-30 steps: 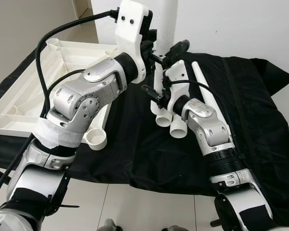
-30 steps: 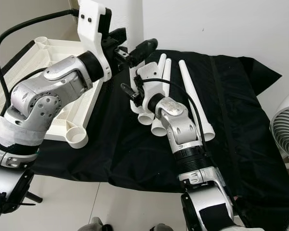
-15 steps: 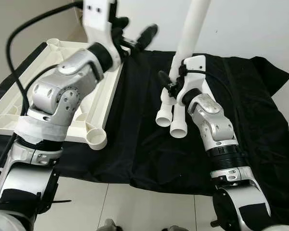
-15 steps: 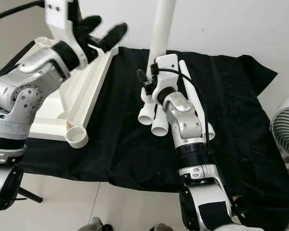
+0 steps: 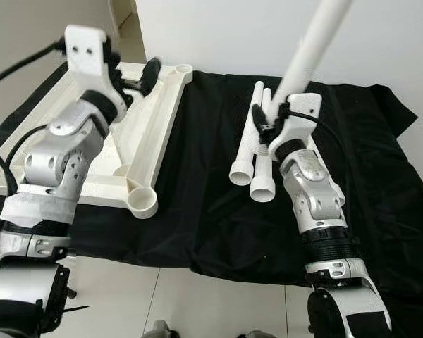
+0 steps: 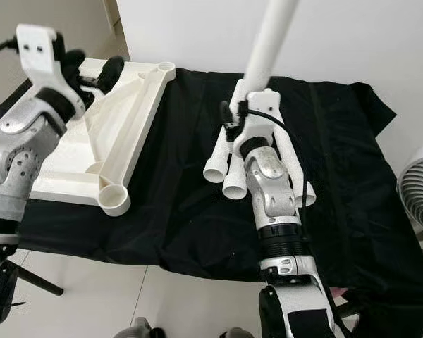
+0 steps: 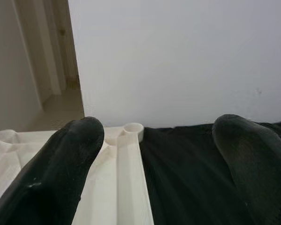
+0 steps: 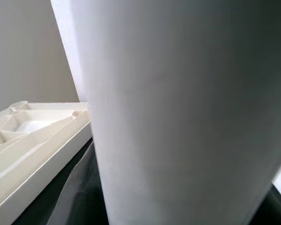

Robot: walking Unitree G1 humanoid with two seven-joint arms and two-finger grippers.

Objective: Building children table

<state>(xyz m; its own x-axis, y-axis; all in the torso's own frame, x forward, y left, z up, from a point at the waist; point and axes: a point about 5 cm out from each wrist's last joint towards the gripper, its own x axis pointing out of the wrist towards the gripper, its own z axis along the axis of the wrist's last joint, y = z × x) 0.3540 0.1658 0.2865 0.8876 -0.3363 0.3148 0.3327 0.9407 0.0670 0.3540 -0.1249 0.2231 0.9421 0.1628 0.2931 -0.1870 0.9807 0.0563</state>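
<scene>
- Right gripper (image 5: 278, 116) clamped a white table leg (image 5: 312, 48), tilted up and away over the black cloth (image 5: 204, 204).
- Left gripper (image 5: 135, 79) hung with fingers spread above the upturned white tabletop (image 5: 137, 151).
- Three more legs (image 5: 250, 151) lay just beside the right wrist.

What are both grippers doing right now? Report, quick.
Left gripper: jaws open, holding nothing, above the white tabletop.
Right gripper: shut on a white table leg, raised upright.
</scene>
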